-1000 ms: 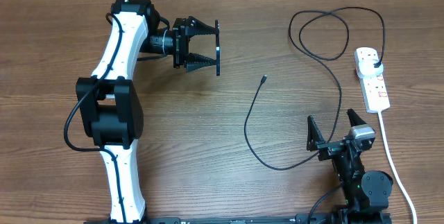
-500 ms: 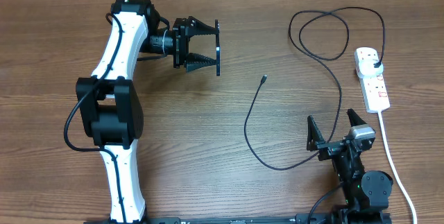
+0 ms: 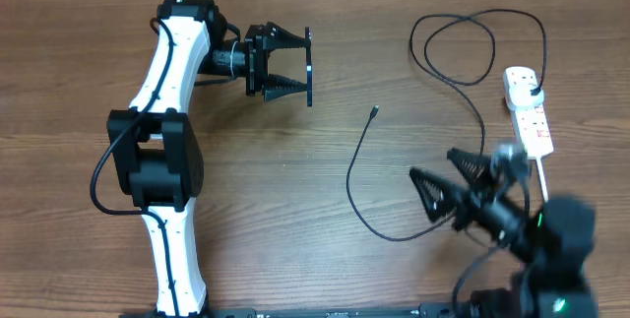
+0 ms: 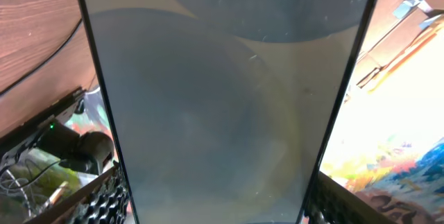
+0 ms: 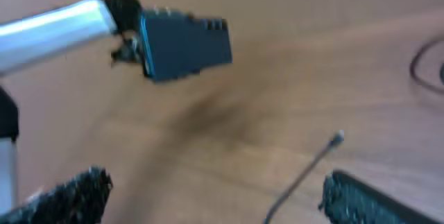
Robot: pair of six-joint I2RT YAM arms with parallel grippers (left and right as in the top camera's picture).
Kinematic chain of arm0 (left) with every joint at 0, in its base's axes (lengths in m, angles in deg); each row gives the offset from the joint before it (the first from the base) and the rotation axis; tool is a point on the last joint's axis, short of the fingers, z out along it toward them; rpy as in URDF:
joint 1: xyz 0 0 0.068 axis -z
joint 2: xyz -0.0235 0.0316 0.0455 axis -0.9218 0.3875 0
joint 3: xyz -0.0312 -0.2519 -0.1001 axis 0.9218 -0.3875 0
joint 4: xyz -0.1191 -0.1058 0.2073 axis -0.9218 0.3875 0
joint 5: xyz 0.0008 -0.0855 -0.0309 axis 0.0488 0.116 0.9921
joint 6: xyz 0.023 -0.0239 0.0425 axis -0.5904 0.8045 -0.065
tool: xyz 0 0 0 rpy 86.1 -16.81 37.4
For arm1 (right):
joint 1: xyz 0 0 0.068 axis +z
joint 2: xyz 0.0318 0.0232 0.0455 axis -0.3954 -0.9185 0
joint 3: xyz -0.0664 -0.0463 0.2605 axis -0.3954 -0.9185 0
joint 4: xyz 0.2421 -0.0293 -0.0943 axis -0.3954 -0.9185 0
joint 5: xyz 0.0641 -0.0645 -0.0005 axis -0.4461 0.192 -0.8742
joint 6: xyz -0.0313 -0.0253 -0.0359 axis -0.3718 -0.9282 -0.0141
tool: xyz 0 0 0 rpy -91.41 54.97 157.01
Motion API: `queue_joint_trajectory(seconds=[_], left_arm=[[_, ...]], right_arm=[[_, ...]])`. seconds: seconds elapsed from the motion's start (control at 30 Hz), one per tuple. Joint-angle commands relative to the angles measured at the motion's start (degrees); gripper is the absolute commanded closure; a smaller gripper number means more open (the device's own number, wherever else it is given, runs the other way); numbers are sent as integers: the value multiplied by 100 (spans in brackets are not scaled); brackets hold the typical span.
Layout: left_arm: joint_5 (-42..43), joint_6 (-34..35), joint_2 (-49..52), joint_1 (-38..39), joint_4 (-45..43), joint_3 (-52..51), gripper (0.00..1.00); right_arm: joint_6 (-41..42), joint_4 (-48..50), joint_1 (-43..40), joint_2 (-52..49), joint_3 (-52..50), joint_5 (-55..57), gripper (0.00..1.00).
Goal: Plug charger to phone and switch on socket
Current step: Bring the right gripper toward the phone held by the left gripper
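The left gripper (image 3: 304, 64) is clamped across the phone (image 3: 309, 82), holding it on edge above the table (image 3: 295, 220) so that from overhead only a thin dark strip shows past the fingertips. From the left wrist camera the phone (image 4: 222, 99) fills about the middle half of the view as a dark glassy slab, with a black textured finger (image 4: 111, 203) hugging its long edge.

The right gripper (image 3: 431, 162) is blurred, its two fingers spread wide with nothing between them. The charger (image 3: 349, 175) lies loose on the wood. Its small connector tip sits well ahead of these open fingers, on the side toward the left gripper, and the cable curves under the right gripper before running up into a loop beyond it. In the right wrist view the tip of the charger (image 5: 338, 138) lies just past one finger (image 5: 368, 196), and the phone (image 5: 184, 44) hangs farther off.

The socket (image 3: 529, 111) lies just beyond the right gripper on the side away from the left arm, with the black plug seated at its far end.
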Motion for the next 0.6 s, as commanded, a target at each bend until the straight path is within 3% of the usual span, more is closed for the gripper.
queue_joint_trajectory(seconds=[0.0,0.07,0.1,0.13,0.23,0.3,0.37,0.57], left_arm=[[278,-125,13,4,20,160,33],[278,-125,11,4,20,160,33],[278,-125,13,4,20,160,33],[278,-125,13,4,20,160,33],[278,-125,13,4,20,160,33],[262,-127,13,4,20,160,33],[260,-127,13,4,20,160,33],[260,-125,13,4,20,160,34]], right_arm=[[-553,-531,-26,-1451,1360,-868,0],[-236,-487,-26,-2223,1768,-2087,0],[26,26,20,-2697,1886,-2741,0],[131,20,332,-3220,2157,-2472,0],[-28,-1294,1812,-3792,3082,911,0],[481,-1908,2922,-4157,3810,3161,0],[852,-2197,3683,-4463,4352,4588,0],[1207,-1309,4876,-4999,4660,5949,2]])
